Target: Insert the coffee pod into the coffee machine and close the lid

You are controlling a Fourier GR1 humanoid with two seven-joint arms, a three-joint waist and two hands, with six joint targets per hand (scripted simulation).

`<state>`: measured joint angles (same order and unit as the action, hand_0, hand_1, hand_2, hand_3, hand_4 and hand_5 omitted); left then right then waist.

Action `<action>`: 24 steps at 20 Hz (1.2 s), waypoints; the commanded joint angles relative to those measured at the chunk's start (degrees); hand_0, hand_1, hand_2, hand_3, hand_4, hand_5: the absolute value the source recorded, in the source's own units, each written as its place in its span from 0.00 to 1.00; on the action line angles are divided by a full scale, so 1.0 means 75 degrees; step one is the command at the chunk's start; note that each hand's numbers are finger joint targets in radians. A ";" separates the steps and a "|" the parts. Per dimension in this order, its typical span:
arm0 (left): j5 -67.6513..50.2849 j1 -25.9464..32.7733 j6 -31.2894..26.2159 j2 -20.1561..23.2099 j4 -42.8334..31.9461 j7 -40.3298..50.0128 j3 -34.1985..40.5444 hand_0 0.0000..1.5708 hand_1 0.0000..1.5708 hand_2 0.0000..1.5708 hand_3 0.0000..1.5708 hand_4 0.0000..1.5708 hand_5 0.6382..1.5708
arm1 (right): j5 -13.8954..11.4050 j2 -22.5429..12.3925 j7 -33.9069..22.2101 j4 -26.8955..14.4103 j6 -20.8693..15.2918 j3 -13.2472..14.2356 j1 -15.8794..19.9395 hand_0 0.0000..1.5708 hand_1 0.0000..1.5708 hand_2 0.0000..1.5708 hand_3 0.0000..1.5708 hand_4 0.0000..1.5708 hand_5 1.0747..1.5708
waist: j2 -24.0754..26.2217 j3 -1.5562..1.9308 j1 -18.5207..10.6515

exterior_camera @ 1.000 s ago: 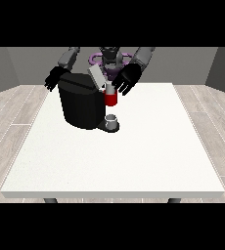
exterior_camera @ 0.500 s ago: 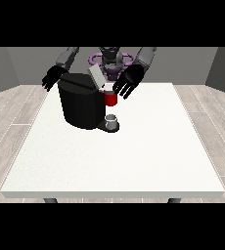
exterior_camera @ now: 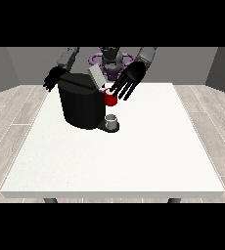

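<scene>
The black coffee machine (exterior_camera: pixel 81 105) stands on the white table (exterior_camera: pixel 134 151) at the back left, its grey lid (exterior_camera: pixel 96 76) raised and tilted. A red thing at the machine (exterior_camera: pixel 110 98) shows at its front right side. Below that, a grey thing (exterior_camera: pixel 112 120) sits on the machine's base. The hand at the view's right (exterior_camera: pixel 128 79) hangs with straight fingers spread just above and right of the red thing. Behind the machine's left corner, the hand at the view's left (exterior_camera: pixel 53 78) is held with relaxed fingers, holding nothing.
The robot's torso (exterior_camera: pixel 112 61) is behind the table's far edge. The table's near edge runs along the bottom, and wooden floor surrounds the table.
The hand at the view's right has shifted slightly, its fingers now hanging closer over the red thing. The hand at the view's left and the machine have hardly moved.
</scene>
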<state>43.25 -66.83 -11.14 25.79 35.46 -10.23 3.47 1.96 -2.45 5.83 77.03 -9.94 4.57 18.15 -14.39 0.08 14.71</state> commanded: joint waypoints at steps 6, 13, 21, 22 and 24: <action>0.0054 0.0878 0.0113 -0.0179 -0.0129 -0.0072 0.0048 0.00 0.00 0.00 0.00 0.00 1.00 | 0.0080 0.0055 -0.0598 0.0497 0.0171 -0.0279 -0.0691 0.00 0.00 0.00 0.00 0.24 1.00 | 0.0944 -0.0014 -0.0021; -0.0449 0.1175 -0.0197 -0.0743 0.0160 0.0171 0.0341 0.00 0.00 0.00 0.00 0.00 1.00 | 0.0267 0.0042 -0.0296 0.0262 0.0212 -0.0035 -0.1071 0.00 0.00 0.00 0.00 0.25 1.00 | 0.1598 -0.0012 -0.0440; -0.2772 0.2406 -0.0216 -0.1981 0.0099 -0.0349 0.2170 0.00 0.00 0.00 0.00 0.00 1.00 | 0.0026 -0.0268 -0.0269 0.0484 0.0428 -0.0197 -0.1601 0.00 0.00 0.00 0.00 0.23 1.00 | 0.2964 -0.0025 -0.1346; -0.2768 0.2853 -0.0194 -0.2228 0.0123 -0.0420 0.2075 0.00 0.00 0.00 0.00 0.00 1.00 | 0.0222 -0.0459 -0.0418 0.0473 0.0552 0.0032 -0.1682 0.00 0.00 0.00 0.00 0.25 1.00 | 0.3307 -0.0020 -0.1562; -0.2854 0.3031 -0.0152 -0.2335 0.0252 -0.0532 0.2077 0.00 0.00 0.00 0.00 0.00 1.00 | 0.0383 -0.0527 -0.0231 0.0562 0.0944 -0.0044 -0.1612 0.00 0.00 0.00 0.00 0.24 1.00 | 0.3278 -0.0013 -0.1724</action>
<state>24.98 -48.35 -12.39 11.55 36.64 -12.66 17.44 3.72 -5.11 3.88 80.20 -5.58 4.36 6.21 7.37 -0.05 4.62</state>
